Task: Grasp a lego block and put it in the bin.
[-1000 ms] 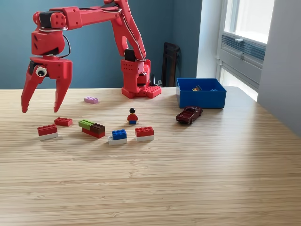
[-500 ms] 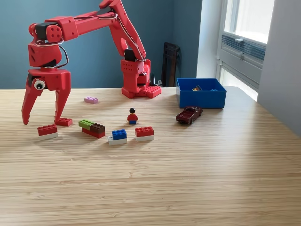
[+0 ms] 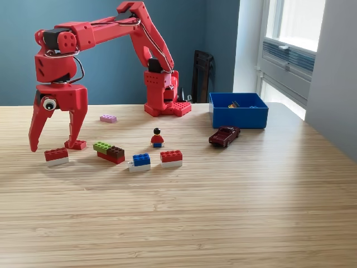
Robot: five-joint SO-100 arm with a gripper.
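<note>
My red gripper (image 3: 53,147) hangs open at the exterior view's left, fingertips low over the table. It straddles the space just behind a red-on-white lego block (image 3: 56,157), and its right finger (image 3: 75,128) stands in front of a small red brick (image 3: 80,144). More blocks lie in a row to the right: a green, brown and red stack (image 3: 110,152), a blue-on-white block (image 3: 140,162) and another red-on-white block (image 3: 171,158). A pink brick (image 3: 108,118) lies farther back. The blue bin (image 3: 238,110) sits at the back right with small pieces inside.
A lego minifigure (image 3: 157,138) stands mid-table. A dark red toy car (image 3: 224,135) sits in front of the bin. The red studded arm base (image 3: 165,95) is at the back centre. A window and wall close the right side.
The gripper has come down and shifted slightly right, from a little higher over the table to just over the leftmost blocks. It stays open. No block has moved.
</note>
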